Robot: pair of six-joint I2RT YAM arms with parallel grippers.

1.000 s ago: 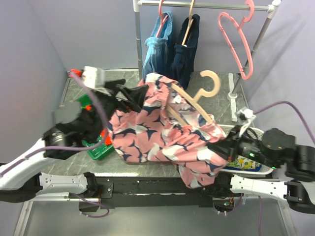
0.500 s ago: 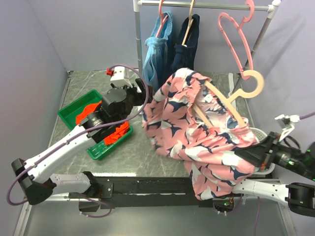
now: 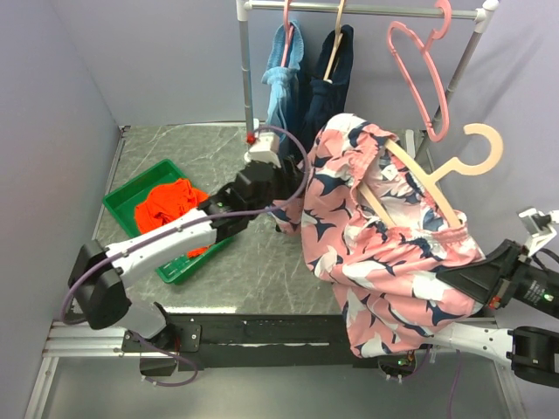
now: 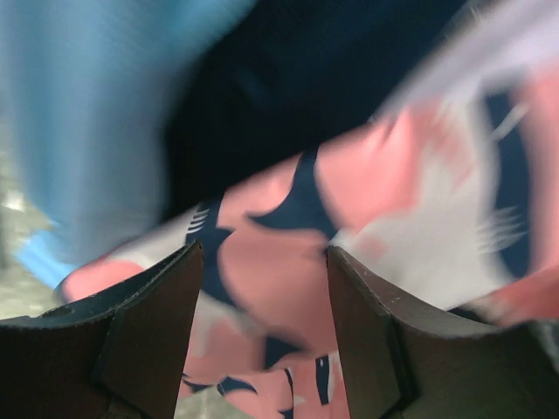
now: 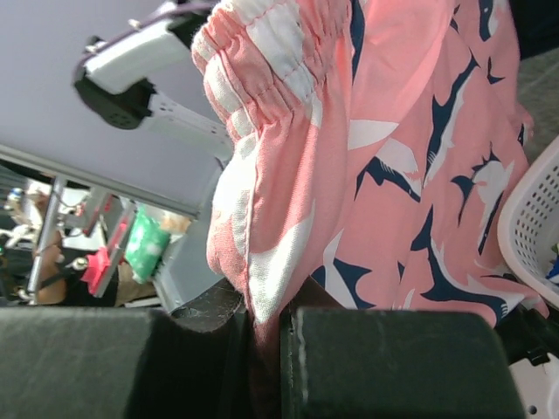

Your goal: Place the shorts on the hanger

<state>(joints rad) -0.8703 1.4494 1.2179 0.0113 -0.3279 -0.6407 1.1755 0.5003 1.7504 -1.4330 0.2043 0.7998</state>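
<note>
Holding the shorts [image 3: 384, 236] up off the surface [image 3: 175, 148], right gripper [image 5: 266, 319] jaws clamp the waistband, while left gripper [image 4: 262, 257] jaws sit apart beside them. It should probably tug the fabric gently along the hanger [image 3: 419, 179].

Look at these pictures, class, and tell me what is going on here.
Two robot arms are handling soft pink fabric shorts printed with navy and white shapes. The right gripper is shut on their gathered waistband and holds them lifted above the table. A thin tan wooden hanger sits inside the shorts, with its hook poking out. The left gripper is open at the shorts' left edge.
</note>
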